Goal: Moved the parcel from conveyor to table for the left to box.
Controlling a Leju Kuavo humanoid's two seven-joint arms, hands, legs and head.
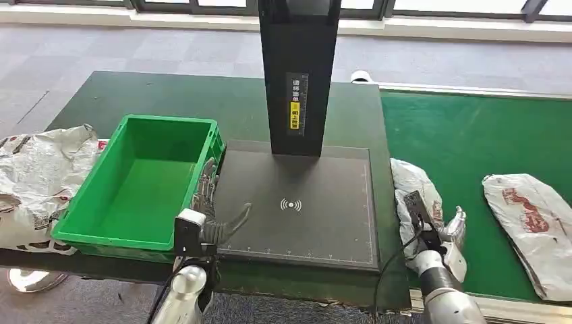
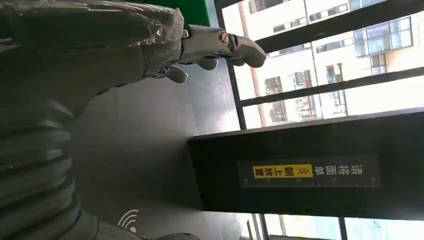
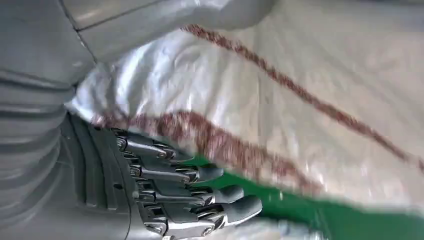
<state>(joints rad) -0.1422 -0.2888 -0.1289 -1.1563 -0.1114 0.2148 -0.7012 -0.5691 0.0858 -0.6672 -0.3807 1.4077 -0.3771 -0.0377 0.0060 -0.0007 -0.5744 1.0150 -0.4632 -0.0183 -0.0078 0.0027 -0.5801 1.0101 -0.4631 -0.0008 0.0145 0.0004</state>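
Conveyor (image 1: 472, 135): right hand (image 1: 442, 233) cupping parcel (image 1: 411, 185), fingers spread.

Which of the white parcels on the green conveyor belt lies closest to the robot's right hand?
The parcel at the belt's left edge, beside the dark scanner pad; the right hand is at it. The other parcel lies farther right.

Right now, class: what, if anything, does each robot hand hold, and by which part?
The left hand holds nothing. The right hand is at the near end of a white parcel on the conveyor; whether it grips it cannot be told.
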